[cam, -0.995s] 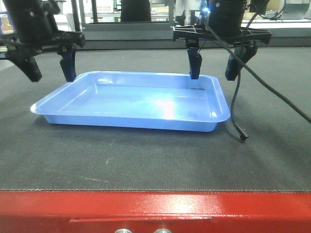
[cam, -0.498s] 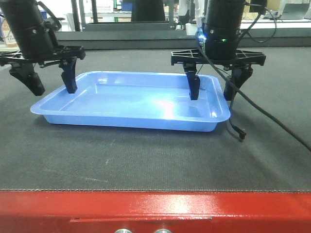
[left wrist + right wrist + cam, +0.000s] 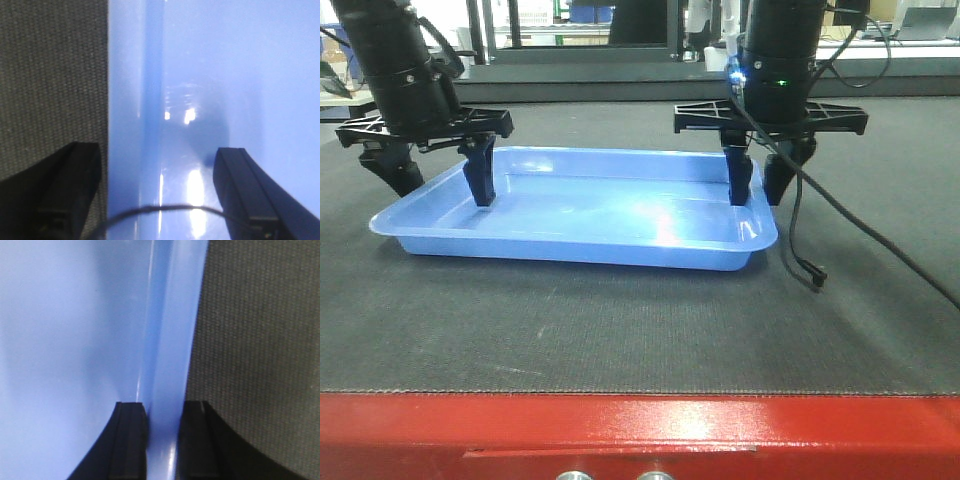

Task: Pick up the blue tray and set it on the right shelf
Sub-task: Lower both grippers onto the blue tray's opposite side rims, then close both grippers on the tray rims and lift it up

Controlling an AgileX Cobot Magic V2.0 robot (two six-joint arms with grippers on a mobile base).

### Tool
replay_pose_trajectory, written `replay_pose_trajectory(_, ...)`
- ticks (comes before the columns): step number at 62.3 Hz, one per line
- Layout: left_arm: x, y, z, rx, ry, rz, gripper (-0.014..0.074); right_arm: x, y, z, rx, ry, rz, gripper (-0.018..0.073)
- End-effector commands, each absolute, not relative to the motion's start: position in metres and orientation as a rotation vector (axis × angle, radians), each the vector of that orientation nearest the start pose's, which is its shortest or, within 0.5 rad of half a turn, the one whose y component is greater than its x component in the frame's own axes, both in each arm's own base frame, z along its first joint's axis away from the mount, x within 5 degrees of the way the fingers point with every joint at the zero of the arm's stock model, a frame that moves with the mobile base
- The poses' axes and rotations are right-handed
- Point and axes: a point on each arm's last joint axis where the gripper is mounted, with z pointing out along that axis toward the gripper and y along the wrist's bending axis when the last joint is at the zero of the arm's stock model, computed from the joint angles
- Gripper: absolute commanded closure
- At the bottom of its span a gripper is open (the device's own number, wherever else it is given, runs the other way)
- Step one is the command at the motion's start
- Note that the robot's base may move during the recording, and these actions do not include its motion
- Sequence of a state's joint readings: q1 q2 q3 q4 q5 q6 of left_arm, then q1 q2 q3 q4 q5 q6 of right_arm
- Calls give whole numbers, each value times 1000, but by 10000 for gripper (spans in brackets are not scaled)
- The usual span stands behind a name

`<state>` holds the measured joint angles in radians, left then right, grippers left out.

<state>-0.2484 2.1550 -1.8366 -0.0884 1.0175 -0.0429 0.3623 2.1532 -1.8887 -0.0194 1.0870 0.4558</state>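
I see the blue tray (image 3: 590, 215) lying on the dark mat (image 3: 620, 320), with my right gripper (image 3: 756, 195) pinched narrow onto its right rim, one finger on each side, and my left gripper (image 3: 442, 188) spread wide, straddling its left rim.

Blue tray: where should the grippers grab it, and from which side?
Grip the tray by its short-end rims, from above, one finger inside, one outside: it lies flat and the flared rim is thin. The right gripper pinches one so; the left gripper straddles the other, open.
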Motion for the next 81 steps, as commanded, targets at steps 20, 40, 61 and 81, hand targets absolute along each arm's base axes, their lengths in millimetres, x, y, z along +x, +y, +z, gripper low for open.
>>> replay_pose_trajectory(20, 442, -121, 264, 258, 2756, -198, 635, 428, 154, 296, 93, 2674, 170, 503)
replay_pose_trajectory(40, 409, -111, 346, 277, 2681, -189, 642, 390, 137, 378, -10, 2503, 164, 503)
replay_pose_trajectory(61, 344, -110, 410, 334, 2608, -199, 642, 331, 113, 414, -21, 2468, 139, 503)
replay_pose_trajectory(81, 289, -122, 411, 401, 2632, -171, 642, 279, 94, 414, -27, 2469, 138, 503)
